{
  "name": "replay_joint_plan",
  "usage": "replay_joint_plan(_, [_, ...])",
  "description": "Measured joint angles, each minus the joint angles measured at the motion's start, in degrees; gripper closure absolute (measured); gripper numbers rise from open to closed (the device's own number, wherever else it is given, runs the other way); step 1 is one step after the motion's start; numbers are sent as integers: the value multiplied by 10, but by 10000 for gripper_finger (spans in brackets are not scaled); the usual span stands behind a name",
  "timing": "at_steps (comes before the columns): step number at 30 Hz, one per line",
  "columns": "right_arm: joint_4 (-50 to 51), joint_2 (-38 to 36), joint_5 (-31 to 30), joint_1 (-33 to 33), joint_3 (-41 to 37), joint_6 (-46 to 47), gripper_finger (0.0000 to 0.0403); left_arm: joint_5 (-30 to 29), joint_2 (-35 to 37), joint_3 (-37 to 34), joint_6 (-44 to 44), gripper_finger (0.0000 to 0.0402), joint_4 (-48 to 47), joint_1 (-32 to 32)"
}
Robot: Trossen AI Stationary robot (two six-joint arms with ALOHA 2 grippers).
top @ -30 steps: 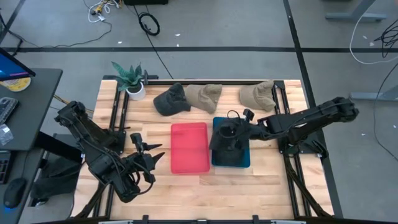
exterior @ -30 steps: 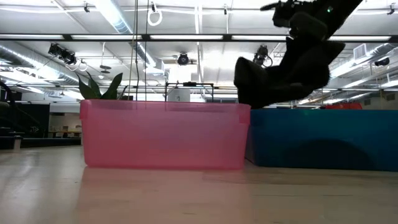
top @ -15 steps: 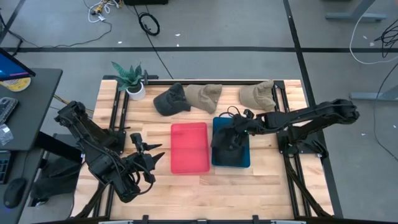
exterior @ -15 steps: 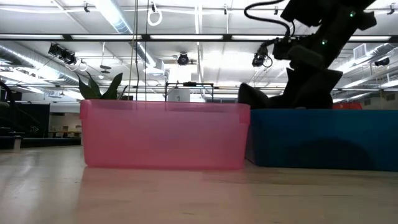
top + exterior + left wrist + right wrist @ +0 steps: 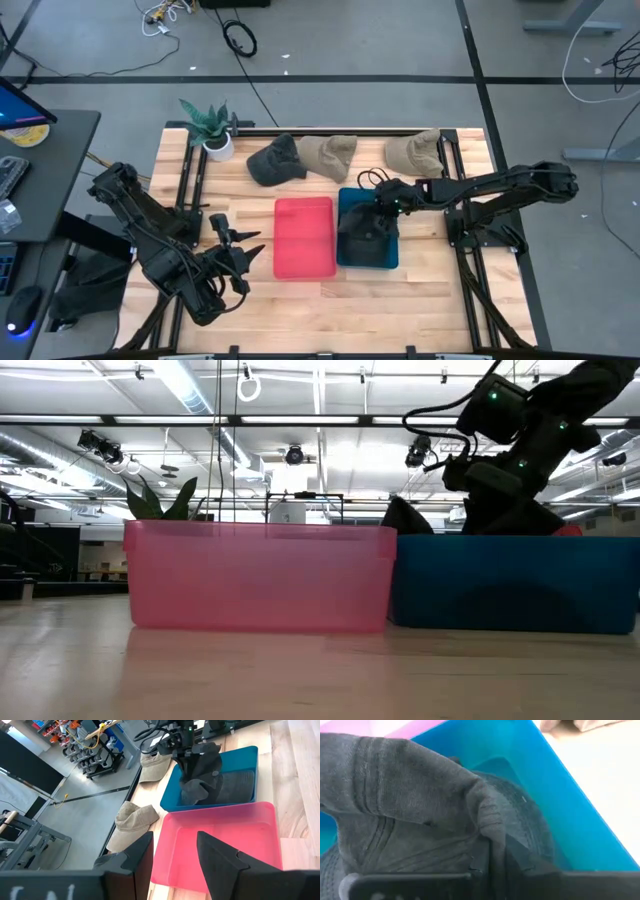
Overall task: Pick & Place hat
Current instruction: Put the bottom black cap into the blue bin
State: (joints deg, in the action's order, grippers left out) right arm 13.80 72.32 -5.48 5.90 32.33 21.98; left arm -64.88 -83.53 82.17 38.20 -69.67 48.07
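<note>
Right, my right gripper [image 5: 377, 212] pinches the dark hat [image 5: 362, 232] low inside the blue bin [image 5: 392, 260], over another hat there. If fabric snags on a finger as I let go, lifting could drag it out.

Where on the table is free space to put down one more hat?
The pink bin is empty. Bare wood lies along the near edge of the table, in front of both bins. The far edge is crowded: plant, dark hat, two tan hats.
</note>
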Motion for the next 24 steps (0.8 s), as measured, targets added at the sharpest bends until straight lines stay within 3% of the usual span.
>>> replay_joint_plan(11, [-1,6,8,9,-2,2,359,0,0,0,0,246,0,0])
replay_joint_plan(24, [-17,69,28,12,0,-29,358,0,0,0,0,246,0,0])
